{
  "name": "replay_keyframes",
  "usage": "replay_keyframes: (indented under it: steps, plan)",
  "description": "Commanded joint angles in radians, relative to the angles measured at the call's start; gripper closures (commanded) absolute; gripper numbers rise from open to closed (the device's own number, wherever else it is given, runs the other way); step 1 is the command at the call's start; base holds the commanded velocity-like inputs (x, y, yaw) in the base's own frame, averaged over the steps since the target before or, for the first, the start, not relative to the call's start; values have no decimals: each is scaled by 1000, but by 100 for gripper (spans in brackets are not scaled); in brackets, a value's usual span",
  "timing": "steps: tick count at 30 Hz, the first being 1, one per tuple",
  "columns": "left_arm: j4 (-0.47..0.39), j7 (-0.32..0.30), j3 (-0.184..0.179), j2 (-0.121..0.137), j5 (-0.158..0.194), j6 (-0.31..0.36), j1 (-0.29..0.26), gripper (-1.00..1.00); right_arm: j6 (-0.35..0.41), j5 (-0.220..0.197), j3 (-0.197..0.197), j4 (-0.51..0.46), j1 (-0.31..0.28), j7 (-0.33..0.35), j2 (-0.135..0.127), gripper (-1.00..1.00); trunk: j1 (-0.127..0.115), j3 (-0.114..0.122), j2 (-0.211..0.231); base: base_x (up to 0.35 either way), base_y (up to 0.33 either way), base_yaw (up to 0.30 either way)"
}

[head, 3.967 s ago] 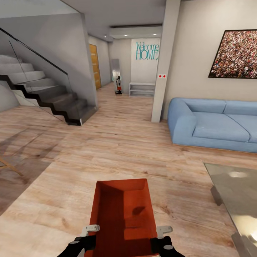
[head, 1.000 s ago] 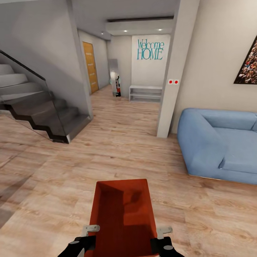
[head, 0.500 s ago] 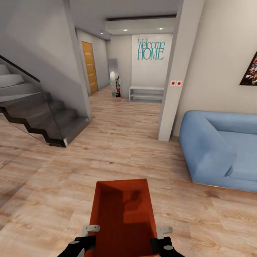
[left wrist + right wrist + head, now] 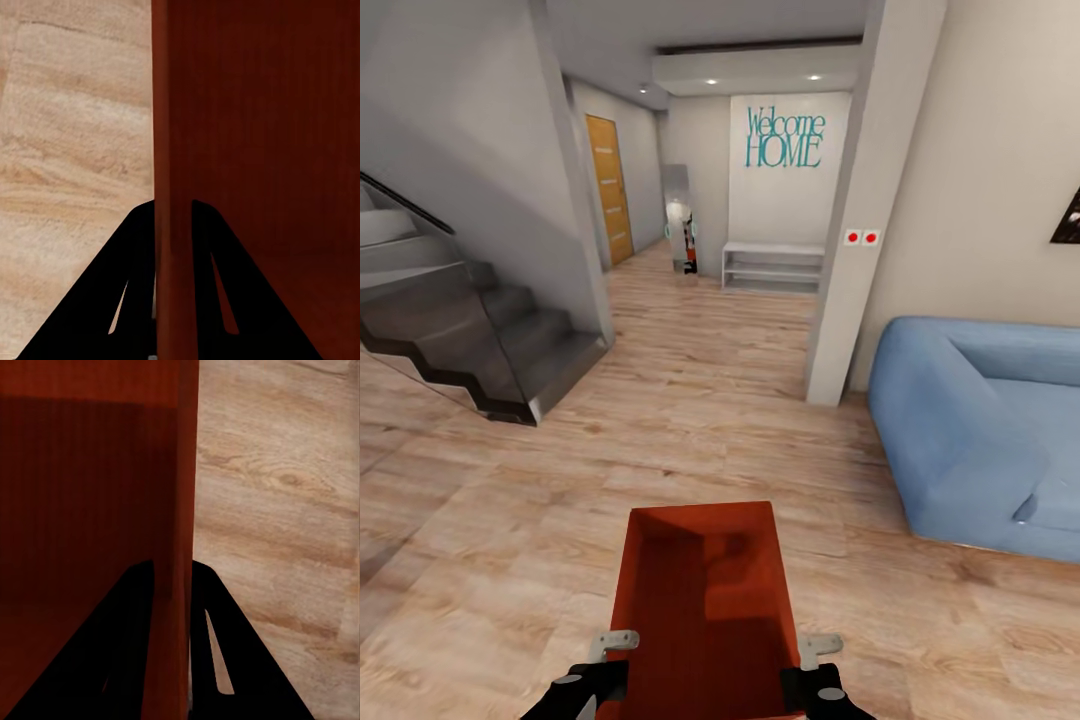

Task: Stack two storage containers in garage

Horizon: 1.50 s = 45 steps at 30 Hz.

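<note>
I carry one orange-red storage container (image 4: 705, 610) in front of me, held level above the light wood plank floor (image 4: 690, 400) of the living room. My left gripper (image 4: 615, 645) pinches its left wall, with black fingers (image 4: 135, 285) on either side of the thin wall (image 4: 172, 150). My right gripper (image 4: 815, 648) clamps the right wall (image 4: 180, 510) in the same way, its fingers (image 4: 217, 652) straddling it. The container's inside looks empty. The second container is out of view, as are the garage and its concrete floor.
A dark staircase (image 4: 470, 340) with a glass rail stands at the left. A blue sofa (image 4: 980, 430) is at the right, beside a pale pillar (image 4: 860, 240). A hallway runs ahead to a white shelf (image 4: 772, 268), a "Welcome HOME" wall and a wooden door (image 4: 608, 188).
The camera has advanced toward the hallway: stairs, pillar and sofa have grown and slid outward, and the glass table has left the view. The container and both grippers keep their place in the picture.
</note>
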Motion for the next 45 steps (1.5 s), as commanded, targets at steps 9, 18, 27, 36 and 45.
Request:
replay_keyframes:
  steps: [9,18,27,36,45]
  plan:
    - [-4,9,-5,0,-3,6,0,100,-5,-18,-7,17,-1,-6,-11,100,1,-1,-1,324,0,0]
    - [2,9,-5,-2,-3,5,0,100,-5,-18,-8,17,-2,-6,-11,100,1,-1,-1,325,0,0]
    - [3,9,-5,-3,-5,5,0,100,-5,-18,-9,17,-2,-6,-12,100,1,-1,-1,325,0,0]
    - [2,9,-5,-1,-4,5,0,100,-5,-18,-9,17,-2,-6,-12,100,1,-1,-1,325,0,0]
    - [3,9,-5,-1,-3,5,0,100,-5,-18,-9,17,-2,-6,-12,100,1,-1,-1,325,0,0]
